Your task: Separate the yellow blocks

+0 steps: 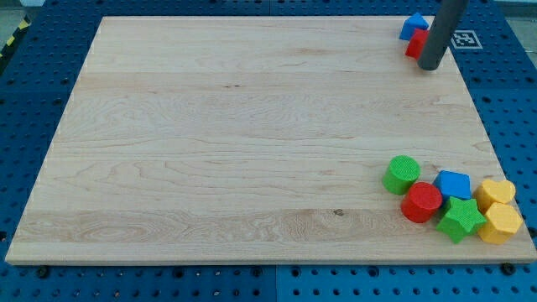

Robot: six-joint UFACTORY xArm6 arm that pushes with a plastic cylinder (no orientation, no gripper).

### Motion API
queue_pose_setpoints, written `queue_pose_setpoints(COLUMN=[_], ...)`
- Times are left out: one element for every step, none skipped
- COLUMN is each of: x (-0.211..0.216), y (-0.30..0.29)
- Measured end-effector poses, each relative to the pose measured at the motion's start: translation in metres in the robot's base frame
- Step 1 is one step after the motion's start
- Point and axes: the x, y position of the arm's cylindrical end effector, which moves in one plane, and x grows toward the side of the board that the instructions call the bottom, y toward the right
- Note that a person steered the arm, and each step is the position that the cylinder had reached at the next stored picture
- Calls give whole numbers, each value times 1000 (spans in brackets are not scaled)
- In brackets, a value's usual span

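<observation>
Two yellow blocks touch each other at the view's bottom right: one yellow block [495,194] sits above the other yellow block [501,223], which lies at the board's right edge. My tip [431,66] rests at the view's top right, far from them, right beside a red block [415,44] and a blue block [412,25]. The rod hides part of the red block.
Next to the yellow blocks lie a green star block [461,219], a blue block [454,184], a red cylinder [421,202] and a green cylinder [403,174]. The wooden board [235,134] lies on a blue perforated table. A fiducial tag [464,39] sits at the top right.
</observation>
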Motion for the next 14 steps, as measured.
queue_pose_setpoints(x=[-11,-17,-8,48,48,56,99,159,220,293,300,303,292,254], y=[0,0,10,96,96,98,98,98,98,97,82,52,34,23])
